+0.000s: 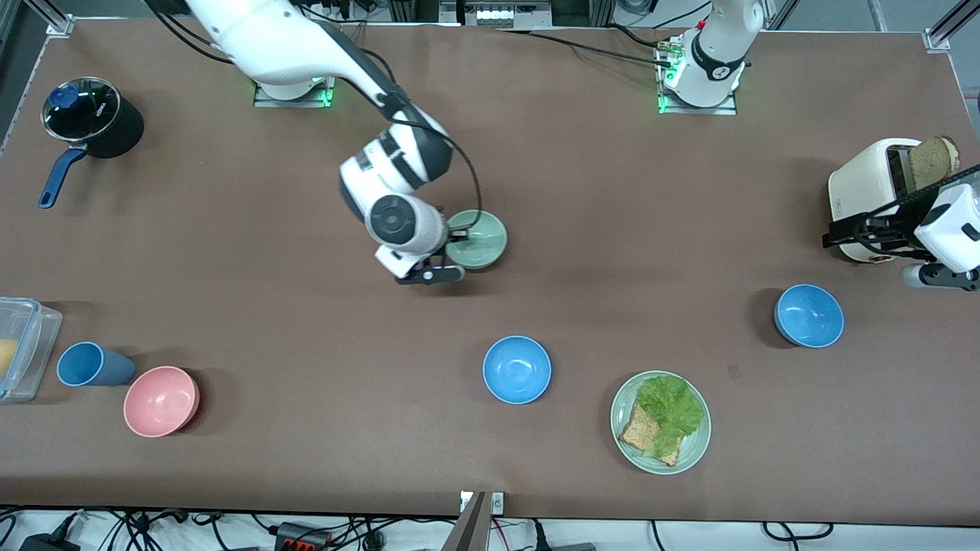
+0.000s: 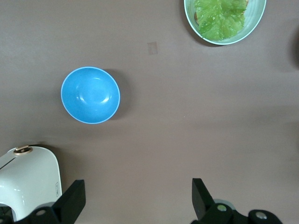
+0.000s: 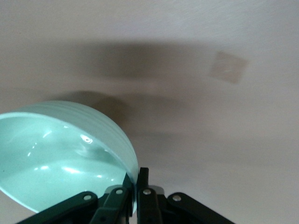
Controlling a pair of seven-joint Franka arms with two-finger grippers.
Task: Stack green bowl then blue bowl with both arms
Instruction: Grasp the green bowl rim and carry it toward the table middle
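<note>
My right gripper (image 1: 450, 269) is shut on the rim of the pale green bowl (image 1: 481, 237) and holds it tilted a little above the middle of the table. In the right wrist view the fingers (image 3: 148, 179) pinch the bowl's wall (image 3: 60, 158). One blue bowl (image 1: 517, 369) sits nearer the front camera than the green bowl. A second blue bowl (image 1: 808, 315) sits toward the left arm's end, and shows in the left wrist view (image 2: 90, 94). My left gripper (image 1: 857, 233) hangs open and empty (image 2: 138, 196) by the toaster, above the table near that second bowl.
A white toaster (image 1: 869, 191) with a bread slice (image 1: 935, 161) stands at the left arm's end. A green plate (image 1: 693, 451) holds lettuce and toast. A pink bowl (image 1: 161, 400), blue cup (image 1: 92, 365), clear container (image 1: 19, 348) and black pot (image 1: 96, 119) are at the right arm's end.
</note>
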